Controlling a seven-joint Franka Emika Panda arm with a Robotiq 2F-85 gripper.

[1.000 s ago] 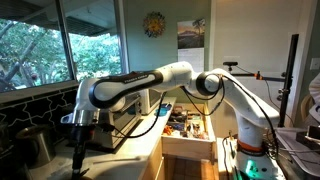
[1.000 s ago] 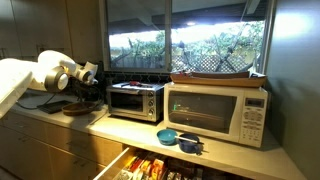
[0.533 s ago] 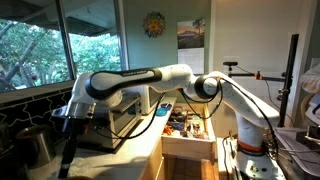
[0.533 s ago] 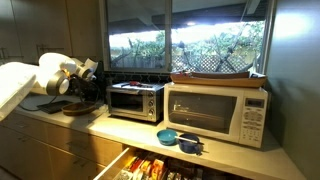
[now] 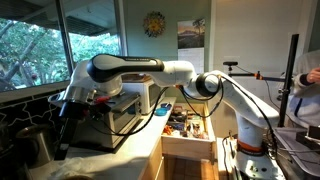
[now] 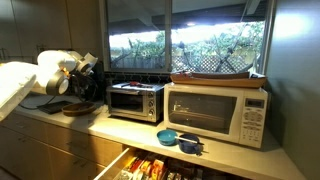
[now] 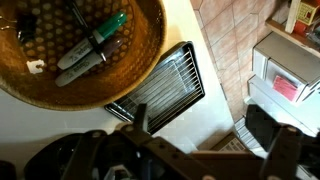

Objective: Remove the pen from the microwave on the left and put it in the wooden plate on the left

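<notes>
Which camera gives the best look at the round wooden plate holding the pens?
The wrist view: it looks down into the round wooden plate, so the pens lying inside are clear. One exterior view shows it only small and far off; the other cuts it off at the bottom edge.

arm stretched out, gripper pointing down, jaws spread, empty.

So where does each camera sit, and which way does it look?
In an exterior view: near the robot's base, looking along the counter, windows at the left; whole arm shows.
In an exterior view: facing counter and windows head-on; only the arm's end shows, far left.
Wrist view: looks down at the wooden plate; open gripper shows at the bottom.
Both exterior views share the silver microwave and open drawer.
</notes>
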